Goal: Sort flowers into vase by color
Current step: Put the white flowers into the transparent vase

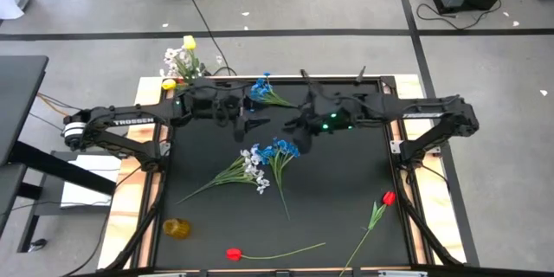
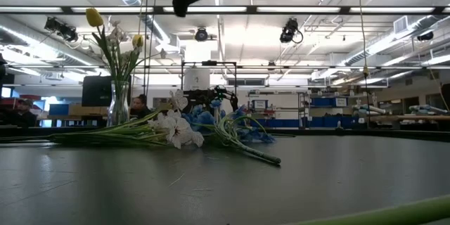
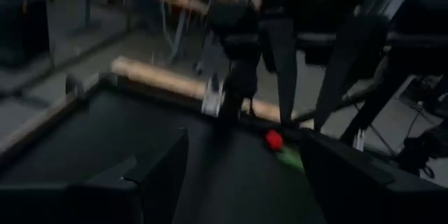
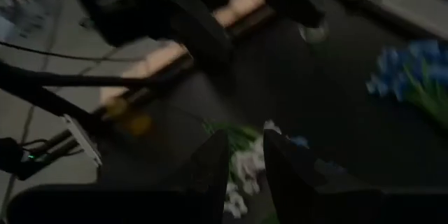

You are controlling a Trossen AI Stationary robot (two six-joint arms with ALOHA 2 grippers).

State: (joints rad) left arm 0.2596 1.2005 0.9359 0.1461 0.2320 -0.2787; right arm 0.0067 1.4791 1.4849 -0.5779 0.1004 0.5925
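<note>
A clear vase (image 1: 183,74) stands at the table's far left corner and holds a yellow tulip (image 2: 93,17) and white blossoms. White flowers (image 1: 254,166) and blue flowers (image 1: 282,149) lie crossed at mid-table. Another blue flower (image 1: 263,89) lies near the far edge. Two red tulips (image 1: 232,254) (image 1: 388,197) lie near the front. My left gripper (image 1: 251,127) hangs open high over the middle, nothing between its fingers (image 3: 168,161). My right gripper (image 1: 292,126) faces it, fingers (image 4: 213,161) a narrow gap apart, tipped down toward the white flowers (image 4: 245,157).
A yellow thing (image 1: 176,228) lies at the mat's near left edge. Wooden rails (image 1: 147,199) frame the black mat. Both arms reach in from the sides over the far half and nearly meet at mid-table. The near half has bare mat between the stems.
</note>
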